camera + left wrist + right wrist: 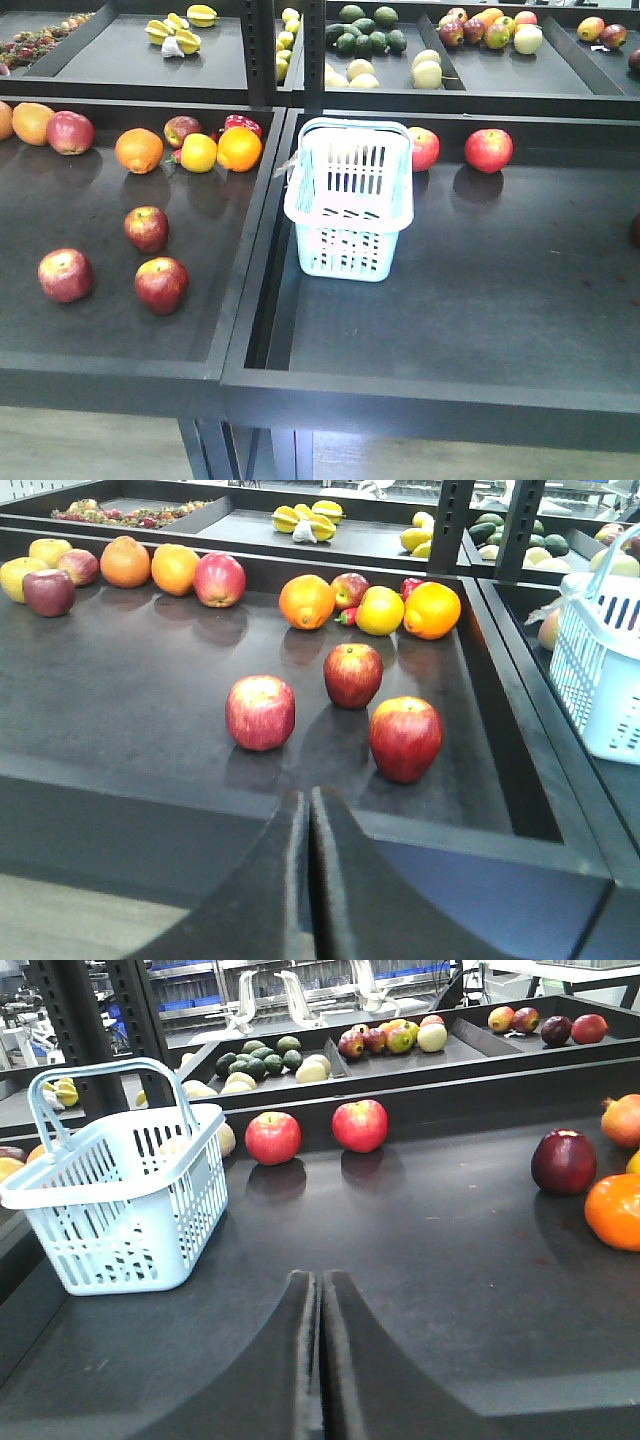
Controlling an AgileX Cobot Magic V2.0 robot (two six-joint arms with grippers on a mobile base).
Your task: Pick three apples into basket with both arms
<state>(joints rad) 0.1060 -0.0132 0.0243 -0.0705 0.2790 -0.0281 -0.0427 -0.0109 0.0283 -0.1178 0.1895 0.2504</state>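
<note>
Three dark red apples lie in the left tray: one (66, 275) at the front left, one (147, 228) behind, one (161, 284) at the front right. The left wrist view shows them (260, 712), (352, 675), (405, 738) just beyond my left gripper (307, 794), which is shut and empty in front of the tray's front edge. The pale blue basket (350, 195) stands upright in the right tray near its left wall. My right gripper (320, 1276) is shut and empty, held in front of the right tray. Neither arm shows in the front view.
Two redder apples (273, 1138), (360, 1125) sit by the right tray's back wall. A dark apple (563, 1161) and an orange (615, 1210) lie at the right. Oranges (139, 150), (239, 148), a yellow fruit (198, 153) and more apples line the left tray's back. A raised divider (262, 215) separates the trays.
</note>
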